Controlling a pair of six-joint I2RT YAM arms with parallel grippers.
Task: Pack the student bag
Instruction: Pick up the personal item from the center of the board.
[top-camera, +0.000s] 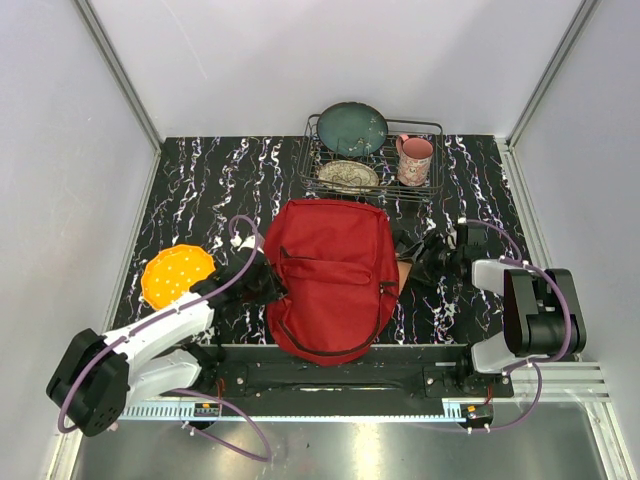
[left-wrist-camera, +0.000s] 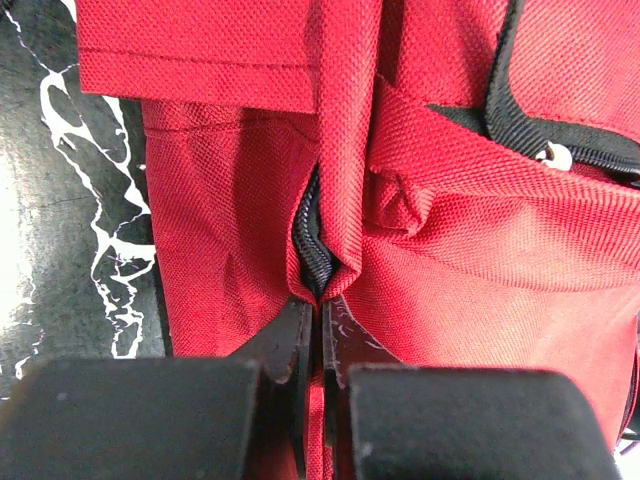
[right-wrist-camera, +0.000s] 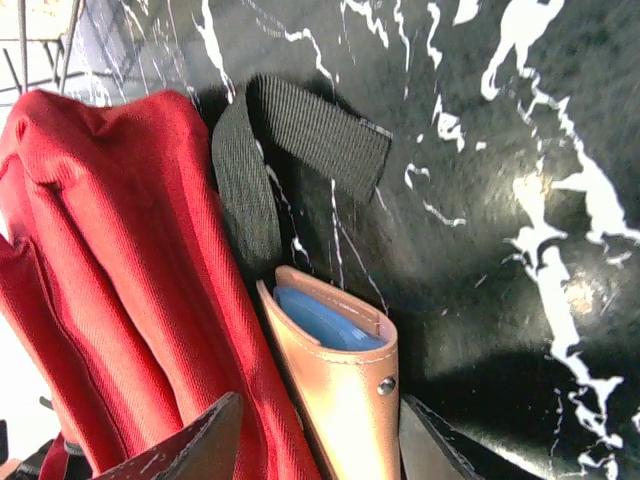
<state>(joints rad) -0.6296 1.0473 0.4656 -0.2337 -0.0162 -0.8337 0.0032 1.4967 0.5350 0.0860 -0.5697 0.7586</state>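
Note:
The student bag (top-camera: 330, 275), a big red backpack, lies flat in the middle of the table with its dark strap (right-wrist-camera: 275, 150) trailing off its right side. My left gripper (left-wrist-camera: 322, 305) is shut on a fold of the bag's red fabric beside a black zipper (left-wrist-camera: 312, 240), at the bag's left edge (top-camera: 268, 285). My right gripper (right-wrist-camera: 320, 440) stands open at the bag's right side. Its fingers straddle a tan leather case (right-wrist-camera: 345, 385) with a blue item (right-wrist-camera: 315, 318) inside, plus a fold of red fabric. The case (top-camera: 403, 272) leans against the bag.
An orange perforated disc (top-camera: 178, 274) lies left of the bag. At the back, a wire dish rack (top-camera: 436, 128) holds a green plate (top-camera: 352, 128), a patterned plate (top-camera: 348, 176) and a pink mug (top-camera: 414, 160). White walls enclose the black marbled table (top-camera: 200, 190).

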